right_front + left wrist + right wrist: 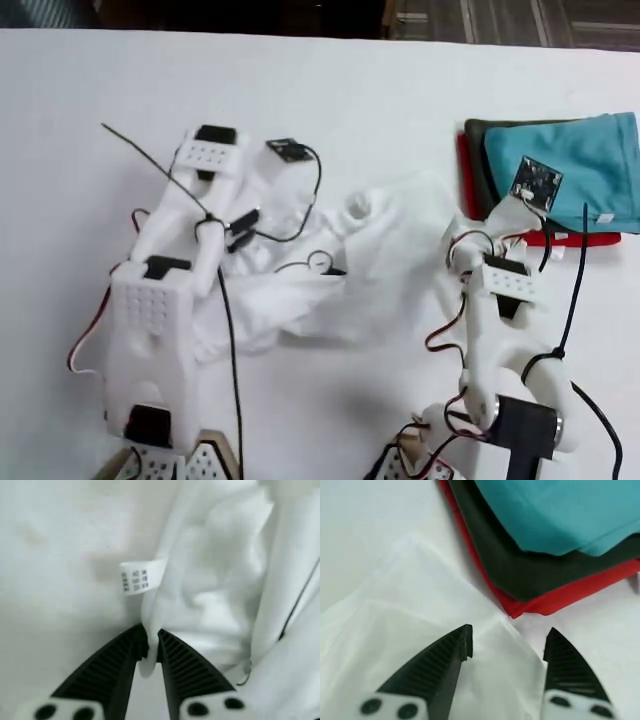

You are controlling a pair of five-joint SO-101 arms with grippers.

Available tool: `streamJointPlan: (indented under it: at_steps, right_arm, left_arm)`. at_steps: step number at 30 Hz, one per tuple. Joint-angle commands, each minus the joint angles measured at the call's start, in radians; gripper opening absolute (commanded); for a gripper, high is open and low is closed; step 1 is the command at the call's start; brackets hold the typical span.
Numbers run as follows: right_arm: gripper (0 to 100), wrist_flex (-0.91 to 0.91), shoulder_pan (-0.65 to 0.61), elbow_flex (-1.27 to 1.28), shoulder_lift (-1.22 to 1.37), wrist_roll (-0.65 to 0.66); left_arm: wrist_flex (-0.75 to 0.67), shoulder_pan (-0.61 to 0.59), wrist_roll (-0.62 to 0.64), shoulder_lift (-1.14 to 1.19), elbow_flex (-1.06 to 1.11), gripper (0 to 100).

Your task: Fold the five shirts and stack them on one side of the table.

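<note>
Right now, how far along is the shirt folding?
Done: three folded shirts sit stacked at one side of the table, a teal shirt on a dark shirt on a red shirt. In hand: the white shirt lies crumpled mid-table; the left claw pinches its edge, and the right claw hangs open over its corner. Left: folding and stacking it. Whether a fifth shirt hides in it, I cannot tell.

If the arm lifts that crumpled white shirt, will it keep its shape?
Probably flop: the crumpled white cloth shirt lies in soft folds. It looks thin and light, so the left gripper, pinching one edge, would likely drag the rest along.
</note>
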Motion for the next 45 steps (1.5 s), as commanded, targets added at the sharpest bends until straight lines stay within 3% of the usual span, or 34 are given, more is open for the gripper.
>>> streamJointPlan:
  at_steps: [1, 6, 12, 18, 21, 25, 32, 42, 45]
  right_arm:
    - [23.3, 0.001, -0.010, -0.044, -0.001, 0.005]
    - [23.3, 0.053, -0.010, -0.077, 0.007, 0.003]
    - [23.3, 0.137, -0.005, -0.193, 0.128, 0.005]
    - [23.3, 0.430, -0.013, -0.364, 0.147, 0.029]
    - [23.3, 0.621, -0.054, -0.526, 0.125, 0.138]
    - [23.5, 0.797, -0.199, -0.824, 0.168, 0.321]
    - [23.6, 0.901, -0.433, -1.329, 0.572, 0.371]
    - [23.7, 0.966, -0.460, -1.820, 1.096, 0.376]
    - [23.7, 1.030, -0.472, -1.932, 1.162, 0.459]
  left_arm:
    - [0.167, -0.040, -0.015, -0.046, -0.196, 3]
    - [0.183, -0.123, -0.114, -0.245, -0.196, 3]
    - [0.181, -0.238, -0.232, -0.608, 0.154, 3]
    - [0.158, -0.391, -0.388, -0.760, 0.492, 3]
    - [0.086, -0.450, -0.387, -0.735, 0.613, 3]
    - [-0.049, -0.531, -0.371, -0.718, 0.699, 3]
    - [-0.157, -0.555, -0.186, -0.717, 0.710, 3]
    - [-0.172, -0.552, -0.114, -0.715, 0.719, 3]
    - [-0.172, -0.552, -0.104, -0.715, 0.719, 3]
